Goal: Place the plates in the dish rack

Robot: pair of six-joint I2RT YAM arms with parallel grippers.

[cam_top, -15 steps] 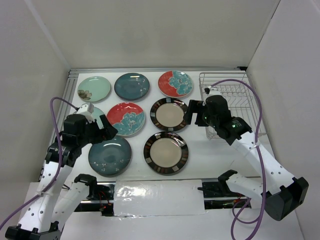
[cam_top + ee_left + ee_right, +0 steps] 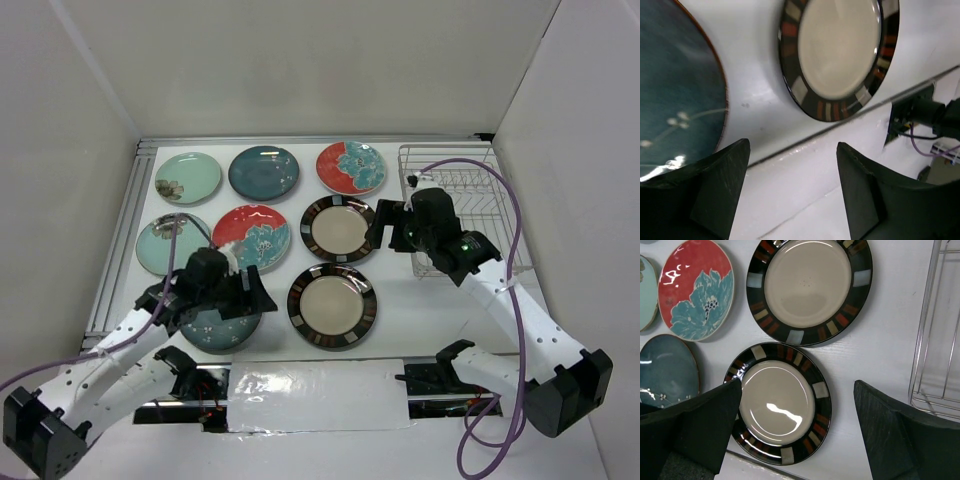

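Several plates lie flat on the white table. At the back are a mint plate (image 2: 188,178), a dark teal plate (image 2: 264,172) and a red plate with a teal flower (image 2: 351,167). The middle row has a mint plate (image 2: 172,242), a red flowered plate (image 2: 251,237) (image 2: 695,290) and a striped-rim cream plate (image 2: 339,228) (image 2: 807,287). In front lie a dark teal plate (image 2: 212,328) (image 2: 675,100) and another striped-rim plate (image 2: 332,305) (image 2: 840,50) (image 2: 777,402). The dish rack (image 2: 460,200) (image 2: 935,340) holds nothing. My left gripper (image 2: 258,297) (image 2: 792,195) is open beside the near teal plate. Between the far striped-rim plate and the rack, my right gripper (image 2: 380,228) (image 2: 797,430) is open.
White walls enclose the table on three sides. A taped strip (image 2: 320,385) runs along the front edge between the arm bases. Purple cables trail from both arms; the right arm's cable (image 2: 505,190) loops over the rack.
My left arm has swung from the left side, where it covered the middle mint plate, forward and right to the near dark teal plate. The right arm has hardly moved.
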